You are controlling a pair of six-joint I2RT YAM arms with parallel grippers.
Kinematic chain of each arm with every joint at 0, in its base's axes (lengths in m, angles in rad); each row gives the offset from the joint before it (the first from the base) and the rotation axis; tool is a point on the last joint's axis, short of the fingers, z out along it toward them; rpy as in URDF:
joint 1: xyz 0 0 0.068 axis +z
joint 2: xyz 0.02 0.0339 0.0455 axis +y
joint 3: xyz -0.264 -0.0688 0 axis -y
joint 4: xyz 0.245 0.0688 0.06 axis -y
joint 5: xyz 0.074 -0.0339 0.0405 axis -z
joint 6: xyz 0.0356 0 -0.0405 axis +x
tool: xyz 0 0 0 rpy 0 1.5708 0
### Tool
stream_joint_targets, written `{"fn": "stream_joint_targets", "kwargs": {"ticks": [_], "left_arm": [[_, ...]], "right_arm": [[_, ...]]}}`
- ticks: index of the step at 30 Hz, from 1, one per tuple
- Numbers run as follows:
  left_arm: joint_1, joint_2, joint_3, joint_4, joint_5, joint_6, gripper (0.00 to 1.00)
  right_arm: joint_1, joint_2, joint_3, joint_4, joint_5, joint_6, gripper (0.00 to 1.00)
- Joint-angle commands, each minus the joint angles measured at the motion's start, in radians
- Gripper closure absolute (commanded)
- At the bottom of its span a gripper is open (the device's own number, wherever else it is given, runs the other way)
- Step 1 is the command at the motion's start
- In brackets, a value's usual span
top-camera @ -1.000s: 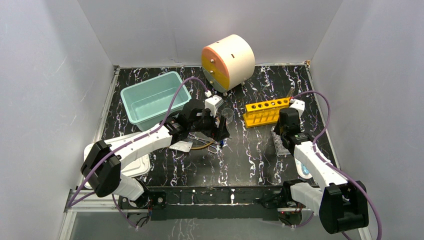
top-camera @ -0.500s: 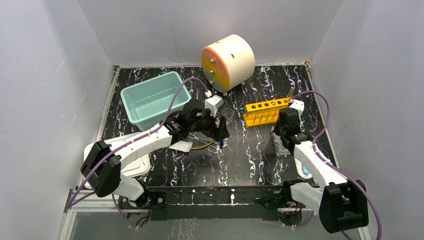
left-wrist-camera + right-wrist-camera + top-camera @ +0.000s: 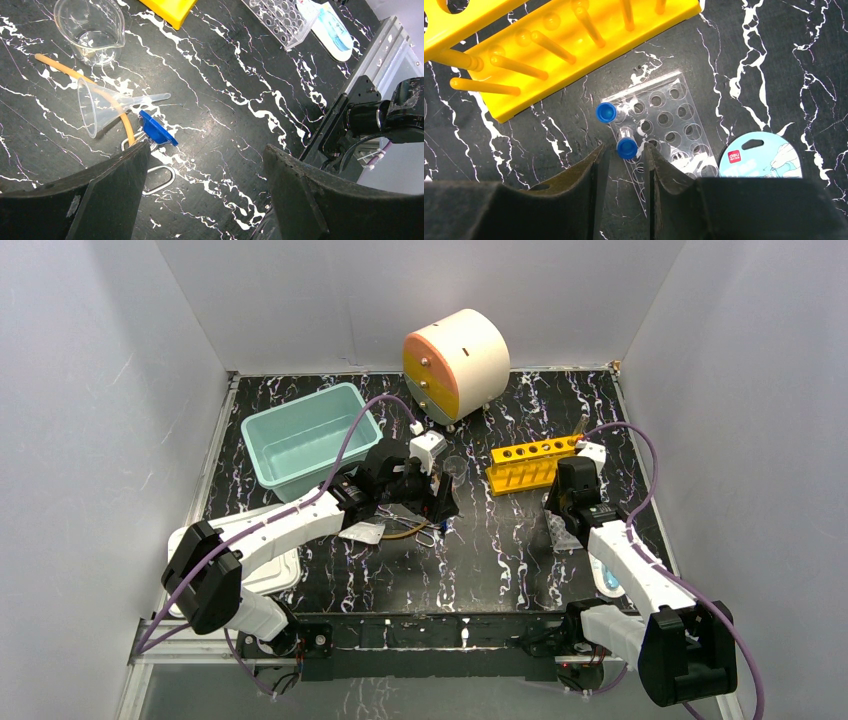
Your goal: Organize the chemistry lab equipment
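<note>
In the right wrist view two blue-capped tubes (image 3: 606,112) (image 3: 627,148) rest on the clear well plate (image 3: 669,125), just below the yellow holed rack (image 3: 549,50). My right gripper (image 3: 624,150) stands narrowly open, and the nearer tube's cap sits between its fingertips with a slim gap on each side. My left gripper (image 3: 207,150) is wide open and empty above the black table. To its left lie the clear glass funnel (image 3: 107,102), an orange hose (image 3: 60,65), a blue-capped piece (image 3: 157,132) and the metal forceps loop (image 3: 160,177).
A glass beaker (image 3: 90,30) stands beyond the funnel. A teal bin (image 3: 310,435) sits at the back left, a round drawer unit (image 3: 455,360) at the back. A white packet (image 3: 365,532) lies under the left arm. A round light-blue packet (image 3: 759,157) lies right of the well plate.
My right gripper's jaws have parted slightly around the tube's cap. Both arms have stayed nearly still.
</note>
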State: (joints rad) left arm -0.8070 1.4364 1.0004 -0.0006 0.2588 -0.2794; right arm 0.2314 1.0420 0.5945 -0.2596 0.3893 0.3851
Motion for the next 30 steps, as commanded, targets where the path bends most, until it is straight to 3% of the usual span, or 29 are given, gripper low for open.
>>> {"fn": "stream_joint_targets", "kwargs": {"ticks": [1, 30], "left_arm": [[0.002, -0.001, 0.009, 0.007, 0.017, 0.012, 0.18], [0.002, 0.009, 0.016, -0.021, 0.016, 0.021, 0.18]], "right_arm": [[0.004, -0.001, 0.04, 0.042, -0.019, -0.026, 0.61], [0.004, 0.052, 0.083, 0.045, -0.019, -0.03, 0.62]]}}
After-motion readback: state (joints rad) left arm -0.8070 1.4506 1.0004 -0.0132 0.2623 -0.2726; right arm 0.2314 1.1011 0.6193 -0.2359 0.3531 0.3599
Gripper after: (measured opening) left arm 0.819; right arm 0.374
